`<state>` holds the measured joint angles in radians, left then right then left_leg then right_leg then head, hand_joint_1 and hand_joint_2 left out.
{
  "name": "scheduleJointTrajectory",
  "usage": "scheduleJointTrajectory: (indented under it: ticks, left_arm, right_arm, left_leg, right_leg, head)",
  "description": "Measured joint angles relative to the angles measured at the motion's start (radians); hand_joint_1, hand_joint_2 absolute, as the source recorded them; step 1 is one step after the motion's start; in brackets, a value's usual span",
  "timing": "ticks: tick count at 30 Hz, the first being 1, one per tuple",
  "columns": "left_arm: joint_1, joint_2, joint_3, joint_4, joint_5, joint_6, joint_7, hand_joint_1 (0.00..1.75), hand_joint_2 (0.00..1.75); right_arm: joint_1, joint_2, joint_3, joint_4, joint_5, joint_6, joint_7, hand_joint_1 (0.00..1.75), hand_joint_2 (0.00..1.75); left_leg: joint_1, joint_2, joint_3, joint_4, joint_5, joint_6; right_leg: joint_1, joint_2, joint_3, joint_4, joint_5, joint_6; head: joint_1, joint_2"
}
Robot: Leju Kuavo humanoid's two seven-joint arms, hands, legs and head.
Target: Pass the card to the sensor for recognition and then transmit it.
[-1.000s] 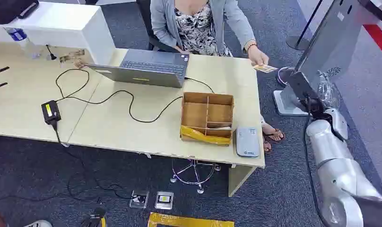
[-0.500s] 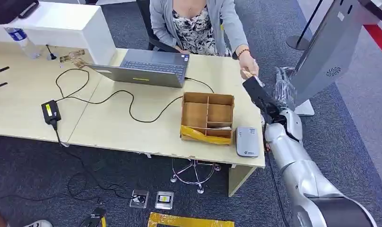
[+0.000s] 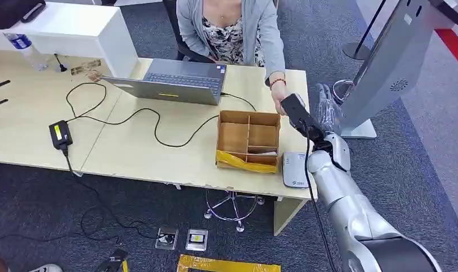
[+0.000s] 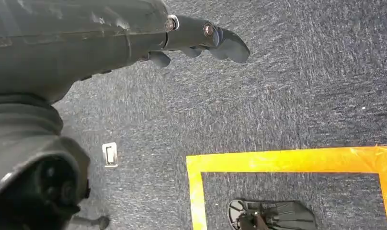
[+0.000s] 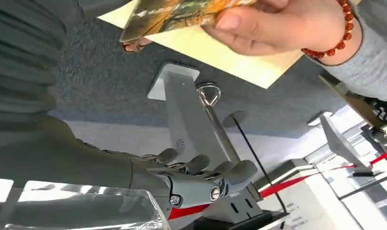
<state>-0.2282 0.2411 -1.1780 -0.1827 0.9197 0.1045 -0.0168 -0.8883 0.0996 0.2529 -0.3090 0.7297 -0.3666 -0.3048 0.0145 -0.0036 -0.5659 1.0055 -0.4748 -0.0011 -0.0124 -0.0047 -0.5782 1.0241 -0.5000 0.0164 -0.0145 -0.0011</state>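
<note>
A long pale worktop (image 3: 158, 141) was seen from the head view, spread with a laptop (image 3: 176, 82), a compartmented cardboard box (image 3: 249, 141) and, at its near right corner, a flat grey sensor (image 3: 295, 170). A person (image 3: 232, 28) was seated behind it, with one hand (image 3: 280, 102) extended toward the robot.

The silver right arm (image 3: 351, 209) was raised over that corner, its right hand (image 5: 201, 177) brought level with the person's hand. In the right wrist view the card (image 5: 177, 14) was shown pinched in the person's fingers (image 5: 258, 28), its long axis lying at a slant to the worktop's edge. The card sat on the thumb side of the robot's palm and apart from its fingers (image 5: 230, 173), which were lined up side by side, held out straight and closed on nothing. No contact with the card was visible.

The left hand (image 4: 201, 40) was hung low over the grey carpet (image 4: 278, 96) near a yellow tape outline (image 4: 287, 160), its fingers loosely extended and empty.

The right hand was plainly the nearer to the card, and the handover was judged not yet made; the sensor lay just below and beside that hand.
</note>
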Motion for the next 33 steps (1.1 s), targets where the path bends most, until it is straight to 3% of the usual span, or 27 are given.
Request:
scheduleJointTrajectory:
  ticks: [1, 2, 3, 4, 33]
  left_arm:
    - [0.000, 0.000, 0.000, 0.000, 0.000, 0.000, 0.001, 0.00, 0.00]
    - [0.000, 0.000, 0.000, 0.000, -0.003, 0.000, 0.003, 0.00, 0.00]
    - [-0.001, 0.000, -0.001, 0.000, -0.004, 0.000, 0.003, 0.00, 0.00]
    - [-0.003, 0.000, -0.002, 0.000, -0.006, 0.000, 0.003, 0.00, 0.00]
    - [-0.050, 0.000, -0.035, 0.000, -0.048, -0.021, 0.013, 0.00, 0.00]
  right_arm:
    - [0.000, 0.000, 0.003, 0.000, -0.004, -0.002, 0.000, 0.00, 1.75]
    - [0.000, 0.000, 0.005, 0.000, -0.006, -0.002, 0.000, 0.93, 1.75]
    - [0.000, 0.000, 0.007, 0.000, -0.011, -0.004, 0.000, 0.93, 1.75]
    - [0.000, 0.000, 0.009, 0.000, -0.016, -0.006, 0.000, 1.75, 1.75]
    - [0.000, 0.000, 0.048, -0.019, -0.094, -0.033, -0.016, 1.75, 1.75]
  left_leg:
    - [0.000, 0.000, 0.000, 0.000, 0.000, 0.000]
    - [0.000, 0.000, 0.000, 0.000, 0.000, 0.000]
    - [0.000, 0.000, 0.000, 0.000, 0.000, 0.000]
    - [0.000, 0.000, 0.000, 0.000, 0.000, 0.000]
    - [0.000, 0.000, 0.000, 0.000, 0.000, 0.000]
  right_leg:
    - [0.000, 0.000, 0.000, 0.000, 0.000, 0.000]
    - [0.000, 0.000, 0.000, 0.000, 0.000, 0.000]
    - [0.000, 0.000, 0.000, 0.000, 0.000, 0.000]
    - [0.000, 0.000, 0.000, 0.000, 0.000, 0.000]
    - [0.000, 0.000, 0.000, 0.000, 0.000, 0.000]
  head:
    - [0.000, 0.000]
    - [0.000, 0.000]
    - [0.000, 0.000]
    - [0.000, 0.000]
    - [0.000, 0.000]
